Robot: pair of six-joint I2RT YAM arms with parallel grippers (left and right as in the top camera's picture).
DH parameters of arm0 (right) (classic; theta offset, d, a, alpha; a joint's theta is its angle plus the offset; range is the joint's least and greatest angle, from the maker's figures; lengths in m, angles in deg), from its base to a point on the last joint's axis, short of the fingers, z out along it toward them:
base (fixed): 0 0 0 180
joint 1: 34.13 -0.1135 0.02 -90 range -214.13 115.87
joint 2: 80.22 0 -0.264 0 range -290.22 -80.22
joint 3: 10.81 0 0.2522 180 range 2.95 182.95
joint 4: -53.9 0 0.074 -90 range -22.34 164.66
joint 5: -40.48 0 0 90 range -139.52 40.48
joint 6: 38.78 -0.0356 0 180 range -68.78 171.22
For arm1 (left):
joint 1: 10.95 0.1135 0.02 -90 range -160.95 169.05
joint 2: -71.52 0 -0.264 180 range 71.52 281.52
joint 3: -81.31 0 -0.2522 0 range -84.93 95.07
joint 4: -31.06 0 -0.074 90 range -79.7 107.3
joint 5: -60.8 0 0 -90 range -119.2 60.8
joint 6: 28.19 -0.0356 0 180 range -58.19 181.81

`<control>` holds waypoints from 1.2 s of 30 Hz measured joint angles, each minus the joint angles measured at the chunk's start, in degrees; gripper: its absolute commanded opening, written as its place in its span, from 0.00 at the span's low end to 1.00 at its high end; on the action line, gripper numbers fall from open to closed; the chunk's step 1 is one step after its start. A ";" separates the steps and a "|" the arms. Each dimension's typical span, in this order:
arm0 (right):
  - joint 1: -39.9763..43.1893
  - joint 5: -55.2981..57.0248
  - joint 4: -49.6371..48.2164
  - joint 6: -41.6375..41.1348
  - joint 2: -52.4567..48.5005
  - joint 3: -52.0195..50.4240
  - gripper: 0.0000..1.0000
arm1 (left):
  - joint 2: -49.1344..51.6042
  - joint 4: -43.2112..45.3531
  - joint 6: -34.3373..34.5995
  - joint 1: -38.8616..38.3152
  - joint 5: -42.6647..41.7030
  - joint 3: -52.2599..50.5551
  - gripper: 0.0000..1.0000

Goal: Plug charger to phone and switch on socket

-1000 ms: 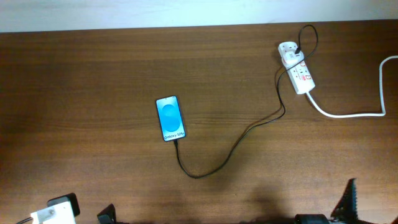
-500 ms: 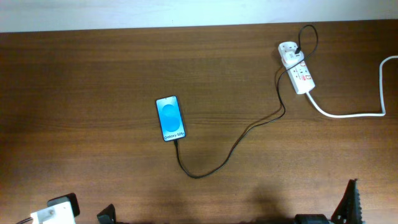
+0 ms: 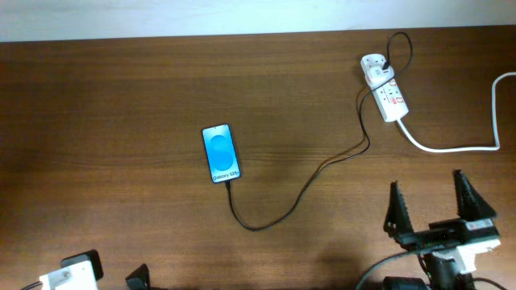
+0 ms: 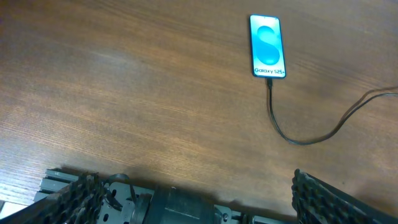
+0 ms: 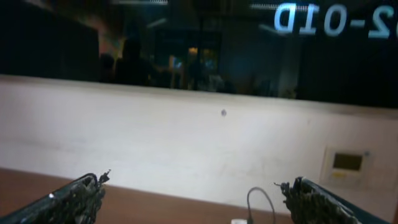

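Note:
The phone (image 3: 221, 153) lies flat at mid-table, its blue screen lit, and shows again in the left wrist view (image 4: 268, 46). The thin black charger (image 3: 258, 229) loops from the phone's lower edge, where its tip meets the phone, across to the white socket (image 3: 385, 90) at the far right. In the left wrist view the charger (image 4: 271, 106) leaves the phone's bottom edge. My right gripper (image 3: 429, 201) hovers open near the front right, well short of the socket. My left gripper (image 4: 193, 176) is open at the front left, far from the phone.
A thick white cord (image 3: 451, 147) runs from the socket to the right table edge. The right wrist view faces the pale back wall (image 5: 186, 124), with the cable loop (image 5: 261, 198) at the table's far edge.
The right gripper has risen from the bottom edge into full overhead view, jaws still wide. The phone, charger, socket and left arm have not moved.

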 measured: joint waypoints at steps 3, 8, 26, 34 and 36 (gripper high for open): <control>1.81 -0.09 -1.44 -0.11 0.35 -4.61 0.98 | 0.00 0.04 0.00 0.00 0.00 0.00 0.99; 4.70 1.31 -9.42 -0.17 0.48 -12.46 0.98 | 0.00 0.04 0.00 0.00 0.00 0.00 0.99; 11.56 7.17 -21.46 -0.59 0.55 -30.71 0.98 | 0.00 0.02 0.00 0.00 0.00 0.00 0.99; 14.56 7.41 -9.35 -0.76 0.50 -30.84 0.98 | 0.00 0.02 0.00 -0.02 0.00 0.02 0.99; 15.26 7.41 -9.35 -0.76 0.50 -30.84 0.98 | 0.00 0.02 0.00 0.00 0.00 0.02 1.00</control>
